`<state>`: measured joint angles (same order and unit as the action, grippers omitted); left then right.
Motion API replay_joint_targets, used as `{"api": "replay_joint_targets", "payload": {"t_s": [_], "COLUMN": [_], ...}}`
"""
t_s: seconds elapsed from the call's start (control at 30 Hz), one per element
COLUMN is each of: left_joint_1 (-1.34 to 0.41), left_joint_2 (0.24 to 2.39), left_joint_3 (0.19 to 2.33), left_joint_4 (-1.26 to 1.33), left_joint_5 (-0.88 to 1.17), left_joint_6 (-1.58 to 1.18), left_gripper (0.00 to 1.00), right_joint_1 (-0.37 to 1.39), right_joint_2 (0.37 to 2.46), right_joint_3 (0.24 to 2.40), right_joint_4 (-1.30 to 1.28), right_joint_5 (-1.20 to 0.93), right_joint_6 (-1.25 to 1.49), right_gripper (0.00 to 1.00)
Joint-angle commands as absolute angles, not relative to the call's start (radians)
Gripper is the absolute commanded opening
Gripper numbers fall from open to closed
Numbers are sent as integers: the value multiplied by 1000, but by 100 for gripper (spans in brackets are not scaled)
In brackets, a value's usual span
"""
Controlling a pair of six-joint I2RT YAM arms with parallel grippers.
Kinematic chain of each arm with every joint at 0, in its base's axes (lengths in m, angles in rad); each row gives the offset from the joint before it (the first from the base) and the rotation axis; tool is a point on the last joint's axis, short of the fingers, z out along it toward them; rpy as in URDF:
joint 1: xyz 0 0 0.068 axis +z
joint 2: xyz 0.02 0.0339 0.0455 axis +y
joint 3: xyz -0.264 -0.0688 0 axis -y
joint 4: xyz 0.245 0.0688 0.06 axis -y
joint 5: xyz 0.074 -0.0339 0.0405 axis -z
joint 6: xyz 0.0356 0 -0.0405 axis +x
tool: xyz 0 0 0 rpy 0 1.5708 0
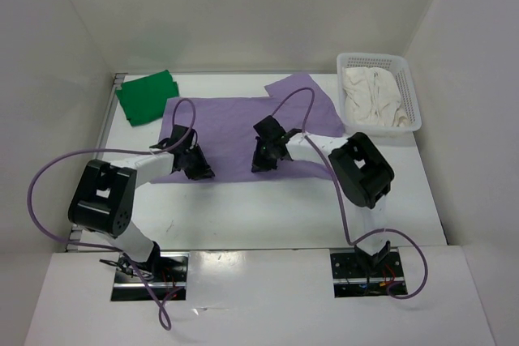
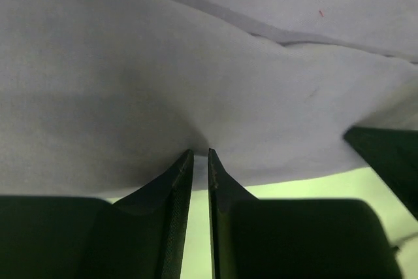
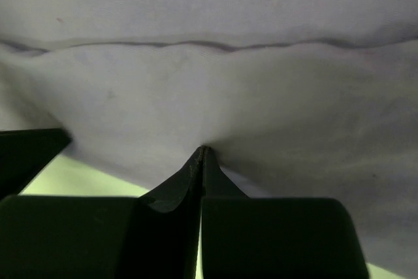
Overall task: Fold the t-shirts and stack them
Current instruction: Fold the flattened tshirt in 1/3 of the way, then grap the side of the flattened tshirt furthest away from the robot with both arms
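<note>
Left fingers [image 2: 177,187] closed to a slit, right fingers [image 3: 186,178] pressed tight, each pinching near edge of pale lavender shirt [image 1: 235,115], spread flat on white desk [image 1: 268,208] ahead of both. Thin, soft, matte cloth w/ stitched seam, puckering at tips. Prob. light & floppy, likely to sag; best gripped at hem, approx. at corners, lifted evenly.
</note>
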<state>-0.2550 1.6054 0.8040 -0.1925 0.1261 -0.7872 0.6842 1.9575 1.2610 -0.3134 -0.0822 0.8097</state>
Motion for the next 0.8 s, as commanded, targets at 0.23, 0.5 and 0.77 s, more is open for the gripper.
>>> {"api": "replay_joint_targets", "payload": {"t_s": [0.23,0.5,0.77], "left_joint_1": [-212,-163,-141], "left_joint_2": [1464,1195,1192], "left_joint_3": [625,653,870], "left_joint_4": [-370,-630,-609], "left_joint_5": [261,302,236], "left_joint_6": [-815,-841,-746], "left_gripper": [24,21,20], "right_joint_1": [807,902,890], "right_joint_2": [1950,1833,1628], "right_joint_3": [1091,947,975], "right_joint_4": [-256,-297,-397], "right_joint_5": [-44,-44,-35], "right_joint_6": [900,949,919], "right_gripper": [0,0,14]}}
